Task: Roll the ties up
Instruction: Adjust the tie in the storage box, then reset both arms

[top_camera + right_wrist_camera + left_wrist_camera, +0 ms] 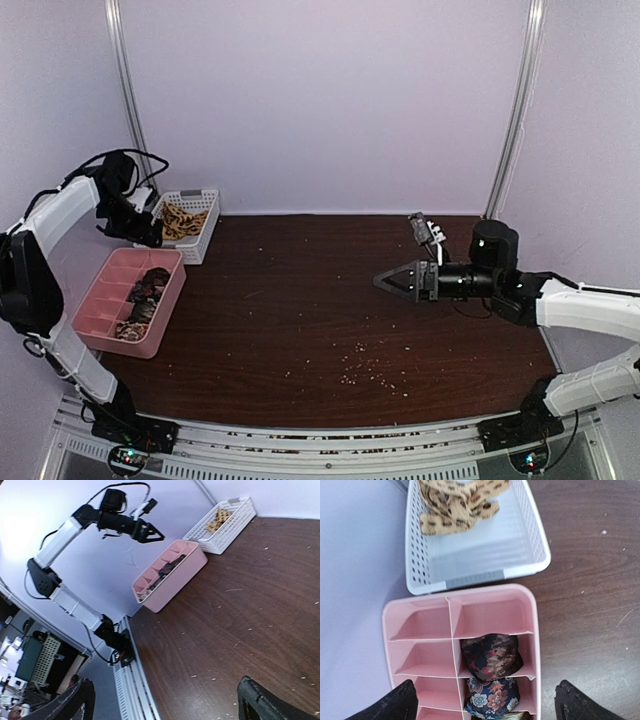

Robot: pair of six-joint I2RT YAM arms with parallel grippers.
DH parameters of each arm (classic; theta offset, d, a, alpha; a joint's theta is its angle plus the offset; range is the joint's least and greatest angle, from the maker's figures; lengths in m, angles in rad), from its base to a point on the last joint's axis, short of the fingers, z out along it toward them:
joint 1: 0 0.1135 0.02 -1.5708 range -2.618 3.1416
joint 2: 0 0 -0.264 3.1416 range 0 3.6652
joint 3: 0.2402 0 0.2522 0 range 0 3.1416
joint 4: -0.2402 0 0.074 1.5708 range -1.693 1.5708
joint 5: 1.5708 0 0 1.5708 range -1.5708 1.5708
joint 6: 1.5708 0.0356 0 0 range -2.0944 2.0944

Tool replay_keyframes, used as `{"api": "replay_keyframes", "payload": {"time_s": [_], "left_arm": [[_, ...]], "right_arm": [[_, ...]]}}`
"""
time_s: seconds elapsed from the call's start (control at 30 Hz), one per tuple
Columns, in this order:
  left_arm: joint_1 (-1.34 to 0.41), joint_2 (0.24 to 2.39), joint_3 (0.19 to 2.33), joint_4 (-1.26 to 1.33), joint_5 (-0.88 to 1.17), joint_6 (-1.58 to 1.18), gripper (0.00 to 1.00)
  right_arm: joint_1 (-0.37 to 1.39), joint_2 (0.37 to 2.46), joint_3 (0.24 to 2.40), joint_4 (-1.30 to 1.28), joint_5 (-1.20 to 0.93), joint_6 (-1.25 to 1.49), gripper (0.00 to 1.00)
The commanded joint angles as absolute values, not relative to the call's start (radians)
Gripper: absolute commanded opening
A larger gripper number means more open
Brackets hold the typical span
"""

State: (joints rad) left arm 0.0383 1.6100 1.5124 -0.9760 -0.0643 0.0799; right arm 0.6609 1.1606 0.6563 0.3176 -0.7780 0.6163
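A tan tie with a dark pattern (183, 220) lies crumpled in a white slotted basket (205, 238) at the far left; it also shows in the left wrist view (455, 505). A pink divided organizer (100, 300) in front of it holds rolled ties: a dark floral one (490, 655), a blue floral one (492, 697), and a third barely showing below. My left gripper (143, 233) hovers over the organizer and basket, open and empty (485, 702). My right gripper (385, 281) hangs open and empty over the table's right middle (167, 700).
Pale crumbs (365, 370) are scattered over the dark wood table (300, 320). The white basket (475, 577) butts against the pink organizer (534, 630). Walls close in on the left and back. From the right wrist view the left arm (75, 527) stands over the organizer (172, 577).
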Motion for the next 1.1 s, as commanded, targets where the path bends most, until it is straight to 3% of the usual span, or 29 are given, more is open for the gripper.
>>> {"api": "replay_keyframes", "payload": {"time_s": [0.0, 0.23, 0.4, 0.53, 0.67, 1.07], "left_arm": [[-0.074, 1.515, 1.580, -0.998, -0.154, 0.028, 0.98], [-0.373, 1.370, 1.504, -0.797, -0.336, -0.140, 0.98], [-0.430, 1.211, 1.241, -0.486, -0.159, -0.374, 0.98], [-0.452, 1.170, 0.984, -0.229, 0.028, -0.479, 0.98], [-0.555, 1.222, 0.864, -0.138, -0.054, -0.474, 0.98], [-0.680, 1.393, 0.842, -0.024, -0.121, -0.470, 0.98]], "right_arm": [[0.620, 1.063, 0.758, -0.015, -0.598, 0.430, 0.99], [0.565, 0.903, 0.823, -0.229, -0.344, 0.324, 0.99], [0.548, 0.857, 0.776, -0.309, -0.206, 0.361, 0.99], [0.547, 0.868, 0.657, -0.233, -0.323, 0.411, 0.99], [0.546, 0.891, 0.547, -0.134, -0.380, 0.479, 0.99], [0.548, 1.041, 0.511, -0.081, -0.387, 0.497, 0.99]]}}
